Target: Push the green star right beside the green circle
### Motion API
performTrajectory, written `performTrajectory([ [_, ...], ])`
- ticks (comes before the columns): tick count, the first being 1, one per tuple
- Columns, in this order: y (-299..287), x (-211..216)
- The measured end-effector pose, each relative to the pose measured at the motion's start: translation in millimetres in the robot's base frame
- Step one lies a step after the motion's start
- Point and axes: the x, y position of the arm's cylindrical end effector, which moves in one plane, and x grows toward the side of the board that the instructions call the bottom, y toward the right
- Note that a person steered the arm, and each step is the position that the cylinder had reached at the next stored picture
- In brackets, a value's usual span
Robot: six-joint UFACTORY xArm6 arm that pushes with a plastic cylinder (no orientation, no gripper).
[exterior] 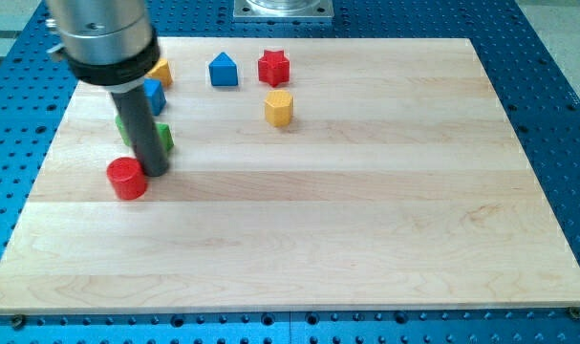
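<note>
1. Two green patches are showing behind the rod, and I am reading them as the task's pair: one green block (163, 139) is peeking out just to the view's right of the rod, another green block (122, 122) just to its view's left and slightly higher. Which is the star and which the circle, I cannot tell, since the rod is covering most of each.
2. My tip (157, 172) is resting on the wooden board (366, 210), just below the right-hand green block as viewed and right beside the red cylinder (127, 179), which is sitting to the tip's view-left and a little lower. Whether the tip is touching either block, I cannot tell.
3. Being a bare rod, the tool is grasping nothing; it is only pushing.
4. Risk, as I am judging it: the red cylinder is sitting so close that any sweep toward the view's left could be dragging it along and knocking it into the green pair.
5. Another risk: the blue block (154, 96) and the orange block (160, 71) are crowding the view's top side of the greens, so a push upward could be scattering them.
6. The star's points and long axis are hidden; an off-centre push could be spinning it aside.
</note>
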Motion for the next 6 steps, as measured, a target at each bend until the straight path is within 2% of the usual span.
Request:
performTrajectory([
  [1,-48,7],
  [2,-49,-17],
  [4,64,-20],
  [5,91,-19],
  [6,78,-45],
])
